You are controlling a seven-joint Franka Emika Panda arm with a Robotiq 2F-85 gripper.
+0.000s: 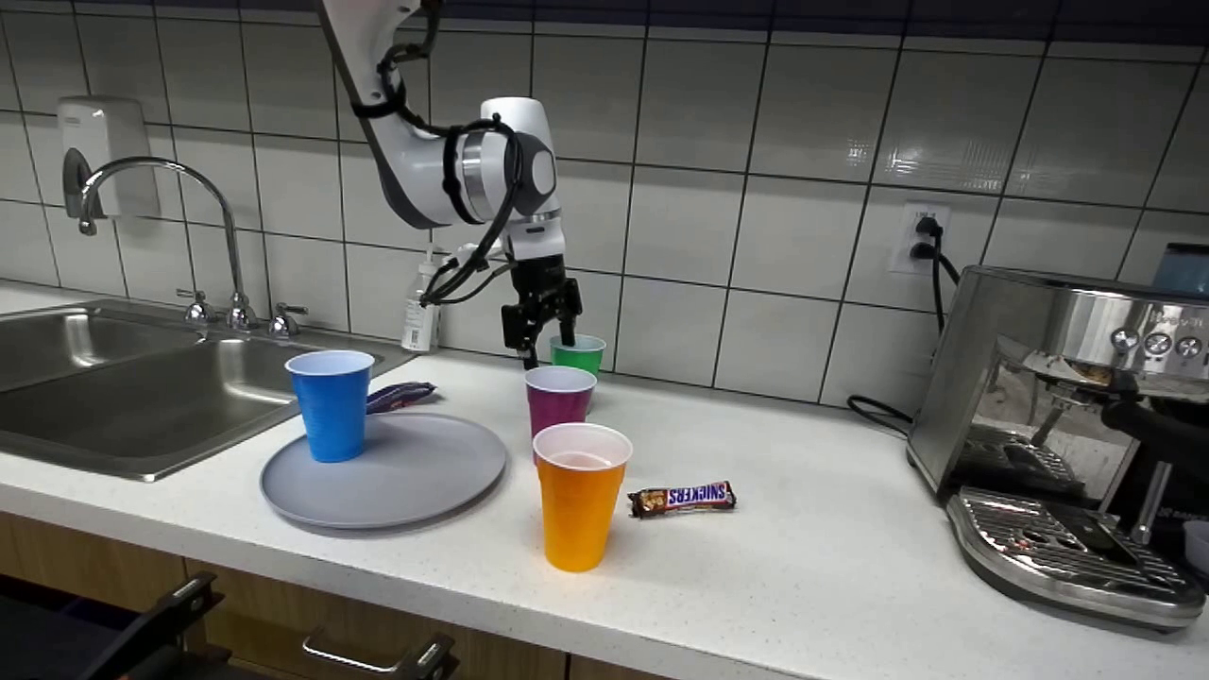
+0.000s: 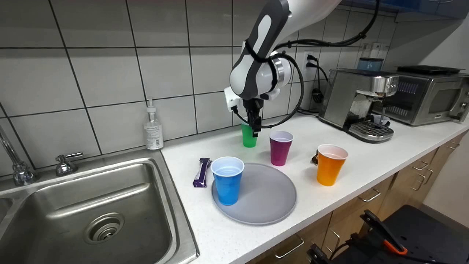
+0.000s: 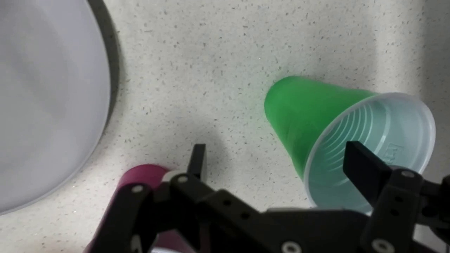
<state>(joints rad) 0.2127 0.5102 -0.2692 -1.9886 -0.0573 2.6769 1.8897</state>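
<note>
My gripper (image 3: 276, 144) stands open with nothing between its fingers, low near the back wall. In the wrist view its right finger (image 3: 365, 172) overlaps the mouth of an upright green cup (image 3: 299, 112); whether it dips inside or hovers above, I cannot tell. Beneath the left finger is a purple cup (image 3: 146, 174), largely hidden by the gripper there but plain in both exterior views (image 2: 280, 150). Nearer the front edge an orange cup (image 1: 581, 515) stands upright. A blue cup (image 1: 331, 416) rests on a round grey plate (image 1: 434, 472).
A Snickers bar (image 1: 682, 498) lies beside the orange cup, and a purple-wrapped bar (image 2: 202, 172) lies between plate and sink (image 2: 110, 176). A soap bottle (image 2: 153, 128) stands by the tiled wall. The coffee machine (image 2: 359, 102) and microwave (image 2: 428, 95) occupy the counter's far end.
</note>
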